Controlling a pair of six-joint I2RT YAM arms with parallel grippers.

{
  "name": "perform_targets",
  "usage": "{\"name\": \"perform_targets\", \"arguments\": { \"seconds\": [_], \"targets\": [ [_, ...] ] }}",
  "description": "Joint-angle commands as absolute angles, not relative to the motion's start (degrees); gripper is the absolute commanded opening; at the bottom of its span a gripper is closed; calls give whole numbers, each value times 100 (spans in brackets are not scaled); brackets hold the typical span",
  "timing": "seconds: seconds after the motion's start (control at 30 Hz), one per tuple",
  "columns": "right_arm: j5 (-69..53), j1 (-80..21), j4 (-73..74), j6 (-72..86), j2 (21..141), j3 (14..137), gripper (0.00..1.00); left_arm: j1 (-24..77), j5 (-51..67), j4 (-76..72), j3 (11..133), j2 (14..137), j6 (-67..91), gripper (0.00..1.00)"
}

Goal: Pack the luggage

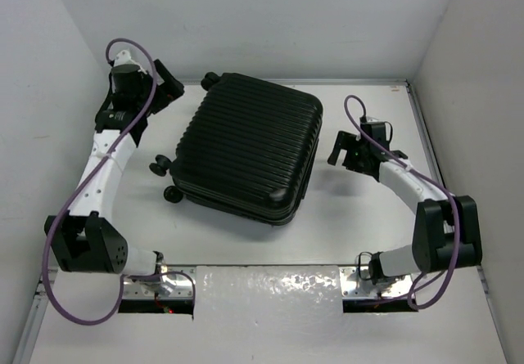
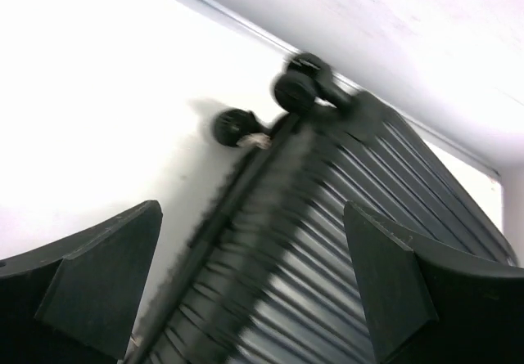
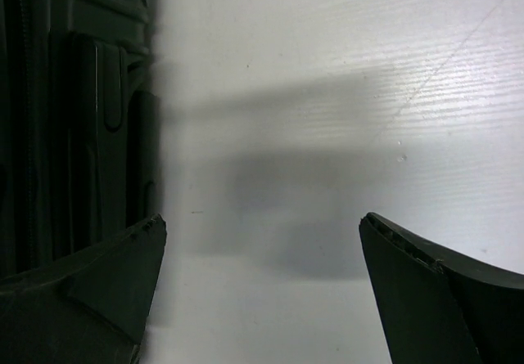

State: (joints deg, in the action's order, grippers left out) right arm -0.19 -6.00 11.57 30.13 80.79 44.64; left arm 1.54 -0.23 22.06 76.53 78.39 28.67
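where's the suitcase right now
In the top view the suitcase lies flat in the middle of the table, wheels toward the left gripper, right gripper just off its opposite side.

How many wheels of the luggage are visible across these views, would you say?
4. On the luggage: first near wheel, second near wheel, far wheel, and low far wheel, seen only from the left wrist view. None seems hidden.

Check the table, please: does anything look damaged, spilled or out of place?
Nothing looks damaged or spilled. The luggage lies flat and closed on the table, only turned askew to the table's edges, its wheels on the left side. The left gripper and the right gripper are open and empty beside it.
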Motion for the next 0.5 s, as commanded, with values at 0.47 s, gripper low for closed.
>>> {"name": "perform_targets", "arguments": {
  "seconds": [0.47],
  "targets": [
    [-1423, -571, -596, 4043, 10546, 5440, 83, 149, 561, 229, 4677, 7419, 3902, 86]
  ]
}}
